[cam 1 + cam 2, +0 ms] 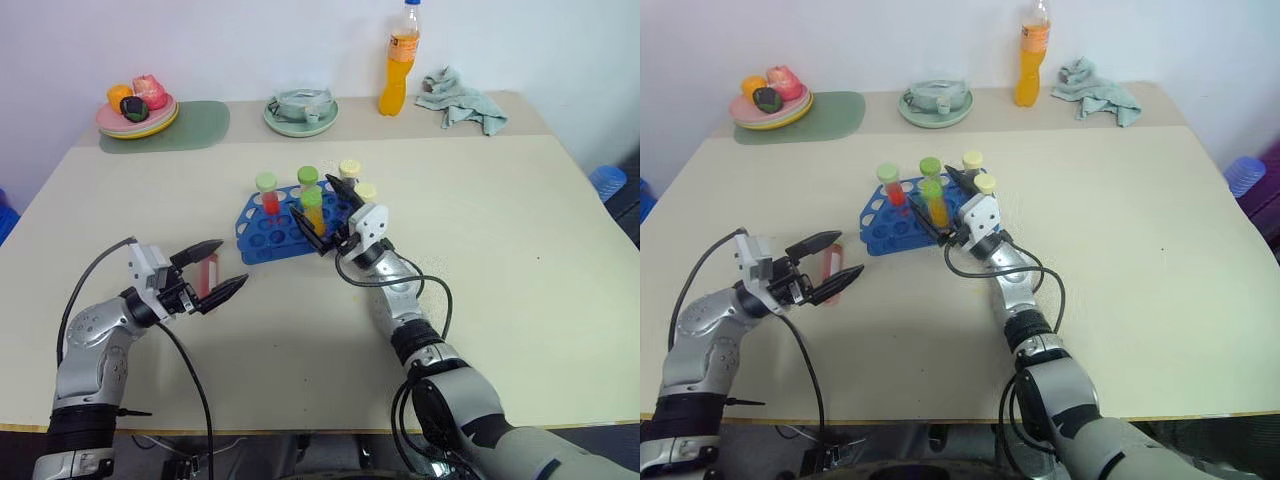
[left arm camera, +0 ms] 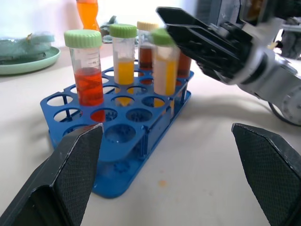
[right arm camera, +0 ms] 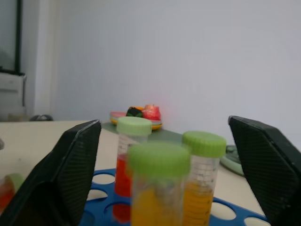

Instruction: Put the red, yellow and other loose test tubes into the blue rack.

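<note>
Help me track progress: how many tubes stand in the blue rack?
5 in the blue rack: a red tube leftmost, two green-capped yellow tubes mid-rack, two pale-yellow-capped tubes rightmost. None seems hidden.

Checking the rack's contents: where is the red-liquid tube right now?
In the left eye view, the red-liquid tube stands upright in the blue rack at mid-table, at the rack's left end, beside the yellow tubes.

upright tubes (image 1: pixel 312 205) crowding rack (image 1: pixel 262 238); front holes free
</note>
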